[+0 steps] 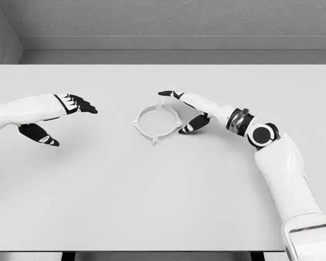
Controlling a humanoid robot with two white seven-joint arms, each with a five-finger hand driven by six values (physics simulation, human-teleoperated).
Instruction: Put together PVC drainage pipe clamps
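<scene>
White plastic is what you are working with: the pipe clamp (pixel 157 123) is a thin ring with small tabs around its rim, lying flat on the pale grey table (pixel 152 206) just beyond the middle. A small translucent upright piece seems to stand at the ring's far edge, but it is too faint for you to say what it is.

Your right hand (pixel 186 111) sits just beside the ring on its right. The fingers (pixel 166 93) reach toward the ring's far edge and the thumb (pixel 191 126) lies close to its right side, so the hand brackets the clamp rather than closing on it. It looks released and spread, holding nothing; whether a fingertip touches the rim you cannot tell.

Your left hand (pixel 65 111) hovers well apart on the left side of the table, fingers stretched toward the middle, thumb dropped below, also relaxed and empty.

By my reading, you are at the approach step: 1 hand is lining up on the ring and no grasp is made yet. Only 1 clamp part is plainly visible, so how far assembly stands is hard to judge. The next move likely calls for closing thumb and fingers gently on the thin rim, since a ring this light could slide on the smooth top.

No bin, tray or other container shows anywhere in view.
</scene>
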